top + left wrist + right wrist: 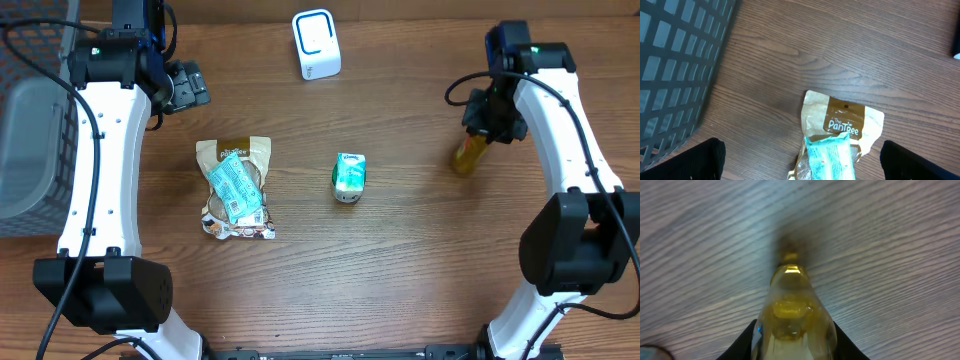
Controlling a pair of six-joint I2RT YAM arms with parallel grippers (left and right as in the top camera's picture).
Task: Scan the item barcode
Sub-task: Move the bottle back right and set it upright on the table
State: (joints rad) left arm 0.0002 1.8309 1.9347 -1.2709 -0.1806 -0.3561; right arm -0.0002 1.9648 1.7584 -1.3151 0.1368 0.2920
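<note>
Between my right jaws (pixel 487 122) I am clenching a yellow bottle (pixel 791 305), its body reaching out past the fingertips toward the bench (pixel 400 270), though I cannot tell whether it is touching. I am judging it rigid, smooth and slippery, weighted by sloshing liquid, so I am favouring a firm hold around the body, well clear of any label, with the white scanner (pixel 316 44) sitting well apart from these jaws. My left jaws (pixel 195 88) are hanging released and empty, with a snack bag (pixel 236 188) lying just ahead of them.
</note>
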